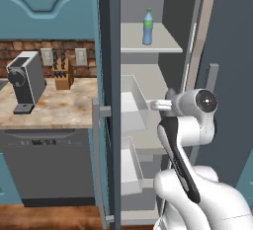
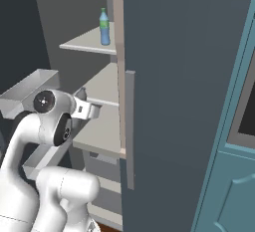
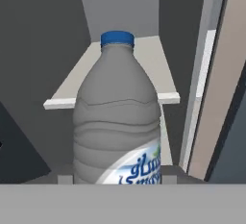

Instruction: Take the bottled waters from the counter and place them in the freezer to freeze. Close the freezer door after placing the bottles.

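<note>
- Close to the hand camera, a grey-blue bottle [image 3: 116, 117] with a blue cap stands upright, grasped by the gripper [image 3: 116, 182]; the fingers themselves are cut off at the bottom edge, so the contact is barely visible.
- Inside the freezer [image 1: 163, 7], the held bottle sits above a pale grey shelf [image 3: 144, 81], well below the freezer's top shelf.
- Seen from the right base, the gripper [image 2: 82, 96] reaches horizontally into the freezer's open middle section, with just a grey shape showing past the wrist.
- From the left base, the white arm [image 1: 185, 140] rises from the lower right, elbow bent, its wrist level with the freezer's upper clear drawer [image 1: 133, 103].
- Higher up, on the freezer's top shelf, the second bottle [image 1: 147, 26], clear blue with a green upper part, stands upright.
- Beside the opening, the freezer door [image 2: 184, 91] stands open, its vertical bar handle [image 2: 130, 129] on its left side as seen from the left base.
- Left of the freezer, the counter [image 1: 59, 108] carries a coffee machine [image 1: 24, 82] and a knife block [image 1: 63, 73].
</note>
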Robot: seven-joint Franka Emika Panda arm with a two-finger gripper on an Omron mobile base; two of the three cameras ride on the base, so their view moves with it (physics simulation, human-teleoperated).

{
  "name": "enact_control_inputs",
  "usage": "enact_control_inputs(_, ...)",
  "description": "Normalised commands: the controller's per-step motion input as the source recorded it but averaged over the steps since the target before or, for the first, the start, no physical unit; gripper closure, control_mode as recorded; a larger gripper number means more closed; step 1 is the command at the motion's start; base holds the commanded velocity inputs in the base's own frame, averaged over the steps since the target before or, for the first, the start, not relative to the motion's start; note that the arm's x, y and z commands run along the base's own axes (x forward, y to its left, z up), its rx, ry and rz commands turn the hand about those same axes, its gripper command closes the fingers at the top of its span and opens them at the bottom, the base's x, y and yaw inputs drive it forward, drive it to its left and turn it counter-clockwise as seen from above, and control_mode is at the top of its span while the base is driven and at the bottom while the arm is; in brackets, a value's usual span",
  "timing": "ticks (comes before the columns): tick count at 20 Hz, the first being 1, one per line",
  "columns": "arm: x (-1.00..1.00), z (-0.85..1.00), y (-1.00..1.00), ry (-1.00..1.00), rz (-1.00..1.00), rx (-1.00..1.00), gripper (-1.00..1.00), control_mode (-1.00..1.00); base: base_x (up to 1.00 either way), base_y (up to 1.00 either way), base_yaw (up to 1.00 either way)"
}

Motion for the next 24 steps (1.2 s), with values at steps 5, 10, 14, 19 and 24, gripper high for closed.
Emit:
enact_control_inputs(5,0.63,-0.14,0.00,-0.17,0.06,0.00,1.00,-1.00,0.00,0.00,0.00)
enact_control_inputs(10,0.27,0.00,0.09,-0.11,0.01,-0.07,1.00,-1.00,0.00,0.00,0.00)
enact_control_inputs(14,0.14,0.00,0.06,-0.17,0.00,-0.07,1.00,-1.00,0.00,0.00,0.00)
enact_control_inputs(19,0.00,0.04,0.00,-0.27,0.00,0.00,1.00,-1.00,0.00,0.00,0.00)
enact_control_inputs(24,0.00,0.00,0.00,-0.39,0.00,0.00,1.00,-1.00,0.00,0.00,0.00)
